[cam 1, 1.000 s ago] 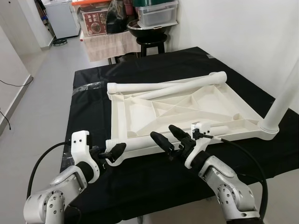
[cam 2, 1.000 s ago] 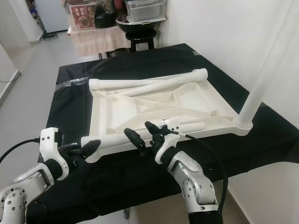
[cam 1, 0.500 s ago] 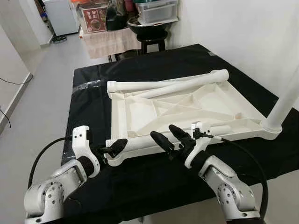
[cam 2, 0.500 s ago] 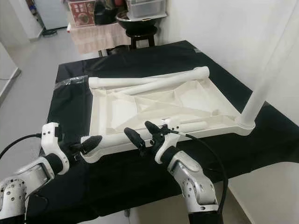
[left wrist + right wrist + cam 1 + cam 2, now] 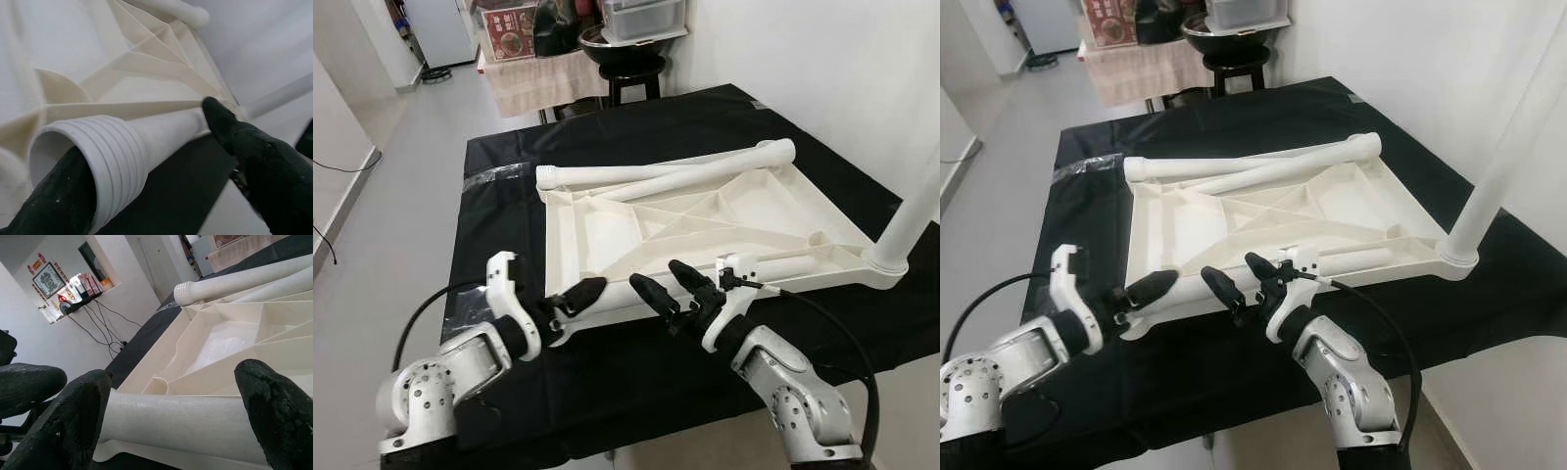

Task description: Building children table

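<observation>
The right gripper (image 5: 171, 421) spreads its black fingers (image 5: 73, 416) around a white leg (image 5: 181, 423) beside the tabletop (image 5: 230, 338).

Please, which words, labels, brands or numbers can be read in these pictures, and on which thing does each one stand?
No text can be read for certain.
Red printed box in the background: it carries print, too small and blurred to read.
Framed picture on the wall, right wrist view: large characters, too blurred to read.
White tabletop and white table legs: no lettering that shows.
</observation>
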Controlling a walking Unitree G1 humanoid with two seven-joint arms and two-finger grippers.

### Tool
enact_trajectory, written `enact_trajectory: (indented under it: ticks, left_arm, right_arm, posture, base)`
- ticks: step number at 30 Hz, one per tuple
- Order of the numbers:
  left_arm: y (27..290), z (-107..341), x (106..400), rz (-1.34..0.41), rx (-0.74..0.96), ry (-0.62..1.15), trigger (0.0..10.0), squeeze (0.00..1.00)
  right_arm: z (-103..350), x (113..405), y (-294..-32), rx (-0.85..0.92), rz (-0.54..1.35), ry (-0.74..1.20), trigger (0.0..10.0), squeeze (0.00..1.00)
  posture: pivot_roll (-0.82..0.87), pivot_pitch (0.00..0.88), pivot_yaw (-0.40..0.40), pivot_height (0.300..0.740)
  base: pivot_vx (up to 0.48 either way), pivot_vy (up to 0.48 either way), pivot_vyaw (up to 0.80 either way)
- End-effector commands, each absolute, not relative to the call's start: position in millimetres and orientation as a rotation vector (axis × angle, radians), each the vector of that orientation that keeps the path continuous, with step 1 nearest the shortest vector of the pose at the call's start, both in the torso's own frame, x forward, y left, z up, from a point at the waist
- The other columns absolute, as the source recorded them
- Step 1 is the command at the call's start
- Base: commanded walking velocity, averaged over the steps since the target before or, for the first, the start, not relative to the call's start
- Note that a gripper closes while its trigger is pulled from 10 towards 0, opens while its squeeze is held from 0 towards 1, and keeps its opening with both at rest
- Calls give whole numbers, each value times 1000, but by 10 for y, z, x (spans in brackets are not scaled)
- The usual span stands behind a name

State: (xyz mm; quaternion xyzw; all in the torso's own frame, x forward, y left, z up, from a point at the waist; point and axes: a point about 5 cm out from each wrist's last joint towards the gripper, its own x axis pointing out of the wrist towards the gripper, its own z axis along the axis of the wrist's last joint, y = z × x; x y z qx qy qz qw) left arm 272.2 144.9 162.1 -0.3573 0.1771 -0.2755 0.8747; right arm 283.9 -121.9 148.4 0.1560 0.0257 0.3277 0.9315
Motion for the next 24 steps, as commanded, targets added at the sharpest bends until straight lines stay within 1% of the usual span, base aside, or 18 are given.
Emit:
enact_trajectory:
  ticks: [1,5,9,10,12,13,24]
  left_arm:
    - [1463,1612,2704,-590,-773,388,10000,0]
    - [1407,1599,2696,-616,-834,415,10000,0]
    - [1382,1603,2693,-624,-847,421,10000,0]
    - [1381,1605,2695,-623,-852,424,3020,0]
    - [1381,1605,2695,-623,-852,424,3020,0]
    - [1382,1606,2698,-620,-857,424,0,0]
    - [1379,1602,2682,-617,-867,439,0,0]
  right_arm:
    - [1489,2809,-1193,329,680,56,10000,0]
    - [1492,2808,-1193,329,677,56,10000,0]
    - [1495,2808,-1193,329,677,56,10000,0]
    - [1495,2807,-1192,329,677,57,10000,0]
    - [1495,2807,-1192,329,677,57,10000,0]
    - [1495,2808,-1192,329,677,57,10000,0]
    - [1496,2820,-1193,334,675,55,10000,0]
  posture:
    - [-119,91,78,740]
    - [-124,92,80,740]
    - [-124,93,80,740]
    - [-124,91,79,740]
    - [-124,91,79,740]
    - [-124,91,78,740]
    - [-121,87,82,740]
  base:
    - [0,0,0]
    - [0,0,0]
    - [0,0,0]
    - [0,0,0]
    - [0,0,0]
    - [0,0,0]
    - [0,0,0]
